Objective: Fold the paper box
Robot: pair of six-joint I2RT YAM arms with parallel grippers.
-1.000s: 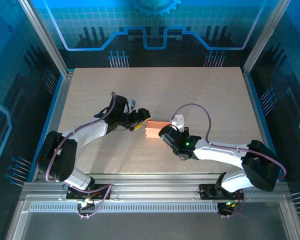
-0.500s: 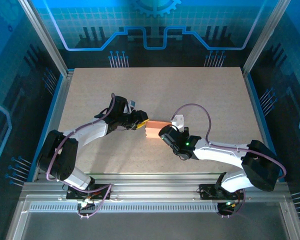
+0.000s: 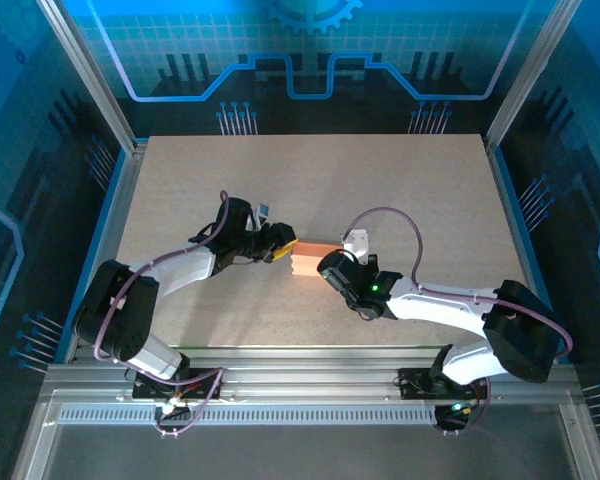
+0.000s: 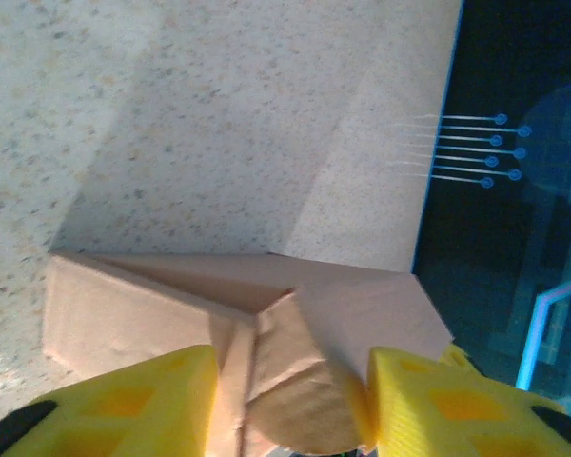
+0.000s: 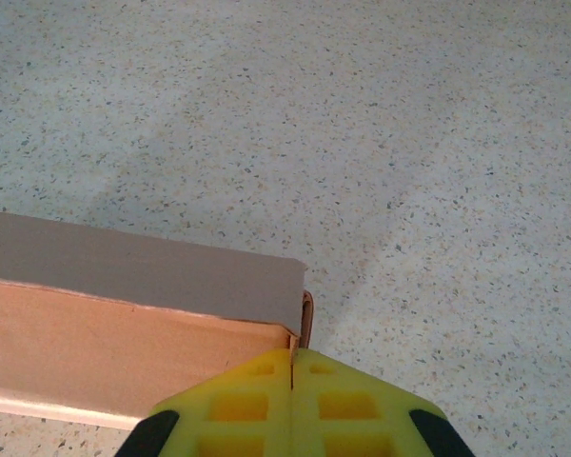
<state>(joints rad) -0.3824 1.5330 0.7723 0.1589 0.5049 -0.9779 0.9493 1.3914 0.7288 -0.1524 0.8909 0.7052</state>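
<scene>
1. The paper box (image 3: 315, 258) lies near the middle of the speckled table (image 3: 380, 180), between the two arms; it is salmon-orange and partly folded.
2. The left gripper (image 3: 283, 247) is at the box's left end; the right gripper (image 3: 325, 268) is at the box's near right corner.
3. In the left wrist view, the left gripper (image 4: 290, 414) has its yellow fingers (image 4: 124, 400) apart, one on each side of the box's end; a rounded flap (image 4: 300, 414) sits in the gap and touches the right-hand finger; I cannot tell if the fingers are squeezing the flaps or just standing around them.
4. In the same view the paper box (image 4: 152, 309) has one end not closed; its flaps stick out at a slant.
5. In the right wrist view, the right gripper (image 5: 293, 400) has its jaws pressed tight together; the tips touch the corner of the paper box (image 5: 124, 328); I cannot tell if a thin bit of card is pinched there.
</scene>
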